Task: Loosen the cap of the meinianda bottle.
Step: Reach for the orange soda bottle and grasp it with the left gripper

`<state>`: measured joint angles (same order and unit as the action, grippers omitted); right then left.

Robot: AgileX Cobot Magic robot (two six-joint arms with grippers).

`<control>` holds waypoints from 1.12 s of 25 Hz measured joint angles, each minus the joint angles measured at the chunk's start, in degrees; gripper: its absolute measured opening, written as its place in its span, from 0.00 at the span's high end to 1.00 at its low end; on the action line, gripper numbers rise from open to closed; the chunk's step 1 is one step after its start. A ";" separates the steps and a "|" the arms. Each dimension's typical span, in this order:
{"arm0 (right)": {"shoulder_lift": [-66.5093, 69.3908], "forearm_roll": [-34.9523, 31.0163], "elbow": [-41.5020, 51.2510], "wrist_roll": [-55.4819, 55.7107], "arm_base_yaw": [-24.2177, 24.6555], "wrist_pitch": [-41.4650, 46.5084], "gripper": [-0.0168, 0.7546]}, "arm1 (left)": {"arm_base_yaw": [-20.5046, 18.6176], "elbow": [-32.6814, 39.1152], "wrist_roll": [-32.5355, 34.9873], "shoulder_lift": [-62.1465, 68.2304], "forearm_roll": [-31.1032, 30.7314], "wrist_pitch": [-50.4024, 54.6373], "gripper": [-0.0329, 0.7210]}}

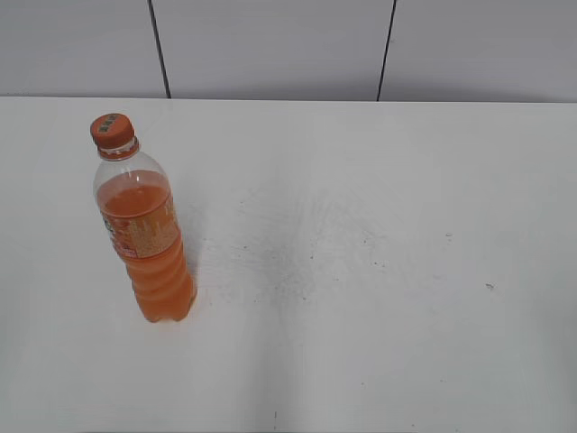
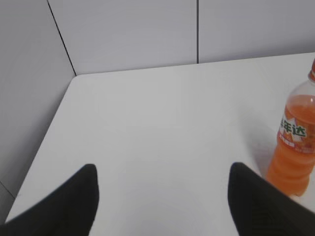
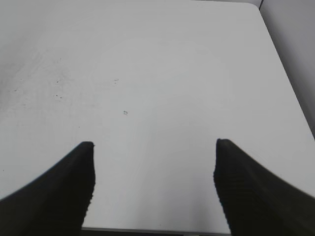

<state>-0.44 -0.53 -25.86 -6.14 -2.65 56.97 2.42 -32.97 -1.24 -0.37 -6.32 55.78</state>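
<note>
The meinianda bottle (image 1: 147, 236) stands upright on the left of the white table (image 1: 361, 253), with orange drink inside and an orange-and-white label band. The orange cap (image 1: 113, 131) sits on its neck. The bottle also shows at the right edge of the left wrist view (image 2: 294, 142), its cap cut off by the frame. My left gripper (image 2: 162, 172) is open and empty, to the left of the bottle and apart from it. My right gripper (image 3: 153, 147) is open and empty over bare table; the bottle is out of its view. Neither gripper shows in the exterior view.
A grey panelled wall (image 1: 270, 45) runs behind the table. The table's left edge (image 2: 54, 123) meets a side wall in the left wrist view. The table's right edge (image 3: 290, 98) and near edge (image 3: 157, 230) show in the right wrist view. Small dark specks (image 3: 59, 88) mark the tabletop.
</note>
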 joint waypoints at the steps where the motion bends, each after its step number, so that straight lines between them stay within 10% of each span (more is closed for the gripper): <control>1: 0.00 0.04 0.00 0.00 0.00 0.00 0.25 | 0.00 0.00 0.00 0.00 -0.43 -0.65 0.30; 28: 0.00 0.02 0.00 0.00 0.00 0.00 0.25 | 0.00 10.40 0.00 24.23 -6.55 -44.52 0.31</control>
<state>-0.44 -0.51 -25.86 -6.14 -2.65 56.97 2.42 -22.57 -1.24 23.86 -12.86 11.26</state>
